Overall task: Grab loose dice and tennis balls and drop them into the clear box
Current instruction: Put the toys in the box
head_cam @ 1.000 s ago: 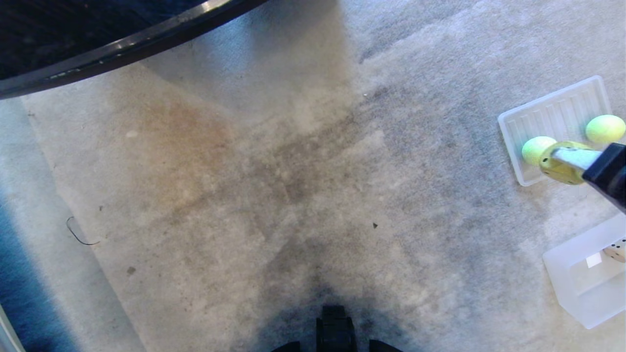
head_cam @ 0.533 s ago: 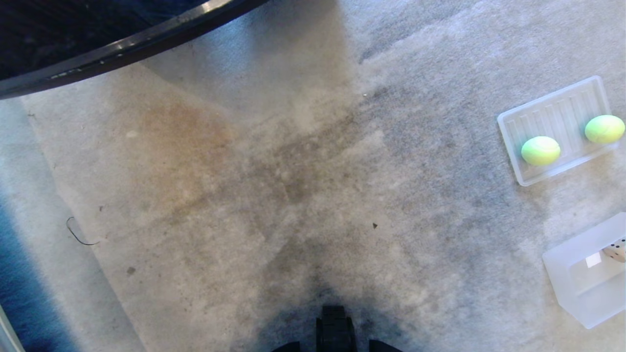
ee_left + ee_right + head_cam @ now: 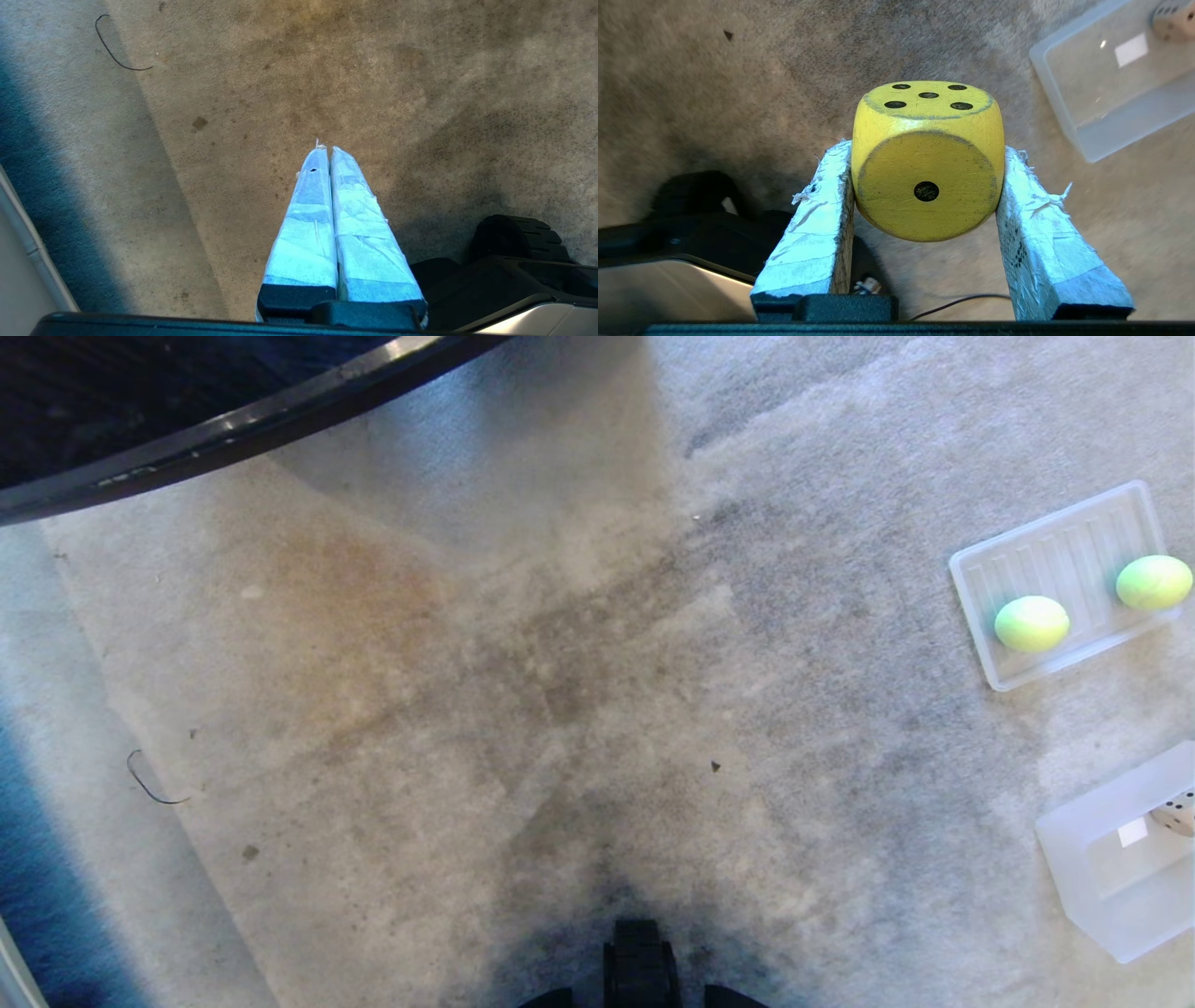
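**Yellow die carried out of the head view, box not yet reached**

A second ago the right arm reached in from three o'clock of the head view, die in its grip, over the ridged tray; now it is gone from that view and nothing else has shifted.

The carpet point(image 3: 560, 709), pale, worn and stained, fills the floor, with a dark curved furniture edge point(image 3: 233, 420) at eleven o'clock. The clear box point(image 3: 1111, 868) sits at four o'clock with a tan die point(image 3: 1178, 817) inside; the ridged tray point(image 3: 1055, 551) at two o'clock bears both tennis balls point(image 3: 1032, 623).

The right gripper point(image 3: 927, 186) is clamped on the yellow die point(image 3: 927, 158), clear of the carpet, the box at one o'clock of its view. The transport step is in hand; next it should swing over the box and release. The left gripper point(image 3: 325, 151) hangs parked, fingers pressed together, empty.
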`<state>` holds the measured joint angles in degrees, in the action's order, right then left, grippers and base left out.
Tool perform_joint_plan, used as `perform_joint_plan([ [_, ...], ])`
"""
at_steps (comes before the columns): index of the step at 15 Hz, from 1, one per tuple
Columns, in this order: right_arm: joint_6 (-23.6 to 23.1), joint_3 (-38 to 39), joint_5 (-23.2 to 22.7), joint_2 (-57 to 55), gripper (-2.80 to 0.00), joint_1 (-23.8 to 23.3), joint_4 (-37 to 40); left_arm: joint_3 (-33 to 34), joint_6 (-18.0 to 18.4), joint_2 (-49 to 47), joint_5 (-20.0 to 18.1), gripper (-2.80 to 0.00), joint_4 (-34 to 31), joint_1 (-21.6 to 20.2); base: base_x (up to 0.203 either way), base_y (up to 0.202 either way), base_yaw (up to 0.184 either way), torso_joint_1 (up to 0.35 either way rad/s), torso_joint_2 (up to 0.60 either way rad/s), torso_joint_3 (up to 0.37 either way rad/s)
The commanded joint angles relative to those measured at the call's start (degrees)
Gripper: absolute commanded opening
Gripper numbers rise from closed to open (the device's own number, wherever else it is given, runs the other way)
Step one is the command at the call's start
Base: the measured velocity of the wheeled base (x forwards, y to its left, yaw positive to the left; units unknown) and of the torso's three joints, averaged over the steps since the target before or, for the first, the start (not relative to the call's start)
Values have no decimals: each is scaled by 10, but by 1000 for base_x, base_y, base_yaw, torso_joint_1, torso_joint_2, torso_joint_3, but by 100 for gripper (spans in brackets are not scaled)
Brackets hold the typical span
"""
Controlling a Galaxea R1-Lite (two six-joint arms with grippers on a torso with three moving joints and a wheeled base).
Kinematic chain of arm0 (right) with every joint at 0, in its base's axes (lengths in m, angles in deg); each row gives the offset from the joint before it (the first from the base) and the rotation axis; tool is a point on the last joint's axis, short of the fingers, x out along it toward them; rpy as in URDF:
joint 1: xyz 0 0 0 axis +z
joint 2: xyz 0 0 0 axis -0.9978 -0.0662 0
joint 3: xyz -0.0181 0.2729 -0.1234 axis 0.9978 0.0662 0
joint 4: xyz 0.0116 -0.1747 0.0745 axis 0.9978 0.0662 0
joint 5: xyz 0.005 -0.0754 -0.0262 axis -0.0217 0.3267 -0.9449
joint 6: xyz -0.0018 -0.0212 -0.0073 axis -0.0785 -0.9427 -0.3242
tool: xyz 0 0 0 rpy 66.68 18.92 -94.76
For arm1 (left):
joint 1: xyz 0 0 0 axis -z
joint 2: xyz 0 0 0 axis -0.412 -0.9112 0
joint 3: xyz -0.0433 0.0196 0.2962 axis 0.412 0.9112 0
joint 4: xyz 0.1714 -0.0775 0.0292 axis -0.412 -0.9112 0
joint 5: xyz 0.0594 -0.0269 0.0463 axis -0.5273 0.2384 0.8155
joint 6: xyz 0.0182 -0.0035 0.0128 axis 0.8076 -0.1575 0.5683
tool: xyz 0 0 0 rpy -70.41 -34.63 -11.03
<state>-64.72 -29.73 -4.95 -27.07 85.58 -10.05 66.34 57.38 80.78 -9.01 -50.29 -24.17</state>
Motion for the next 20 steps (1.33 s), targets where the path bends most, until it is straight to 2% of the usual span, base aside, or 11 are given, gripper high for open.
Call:
perform_joint_plan([
  [1,-37,19,-10,28,-280,0,-5,0,-1,0,0,-280,0,0,0,0,0,0,0,0],
  [13,-36,19,-11,28,-280,0,-5,0,2,0,1,-280,0,0,0,0,0,1,1,7],
  [20,-40,19,-17,29,-280,0,-5,0,2,0,1,-280,-1,0,0,0,0,2,2,195],
])
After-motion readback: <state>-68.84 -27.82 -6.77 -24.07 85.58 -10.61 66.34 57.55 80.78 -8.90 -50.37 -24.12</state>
